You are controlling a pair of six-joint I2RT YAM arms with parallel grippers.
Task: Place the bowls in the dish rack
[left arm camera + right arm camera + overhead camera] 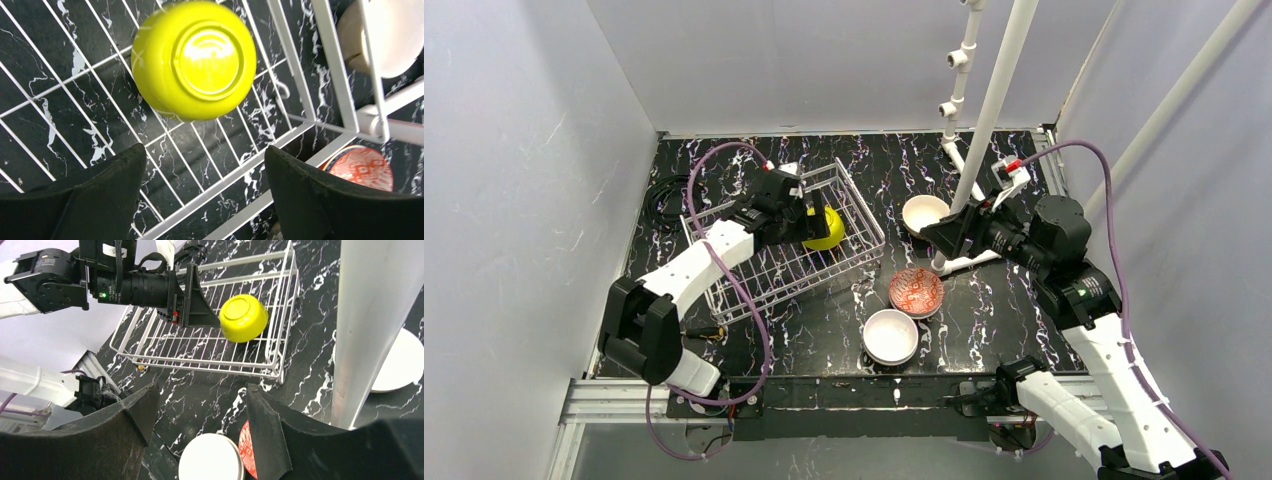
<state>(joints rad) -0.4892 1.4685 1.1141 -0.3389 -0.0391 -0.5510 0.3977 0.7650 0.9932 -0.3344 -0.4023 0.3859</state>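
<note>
The dish rack (764, 275) stands left of centre on the black marble table. A yellow-green bowl (829, 232) lies bottom-up inside it by the right wall; it also shows in the left wrist view (197, 60) and in the right wrist view (243, 317). My left gripper (812, 218) hovers over the rack beside that bowl, open and empty (202, 165). A red-patterned bowl (916, 291), a white bowl (890, 336) and a tan bowl with a white inside (924, 212) sit on the table right of the rack. My right gripper (926, 232) is open and empty above them (200, 405).
A white pipe frame (989, 120) rises just right of the tan bowl, close to my right gripper, and blocks part of the right wrist view (370, 330). Grey walls close in on both sides. A black cable coil (664, 200) lies at the far left.
</note>
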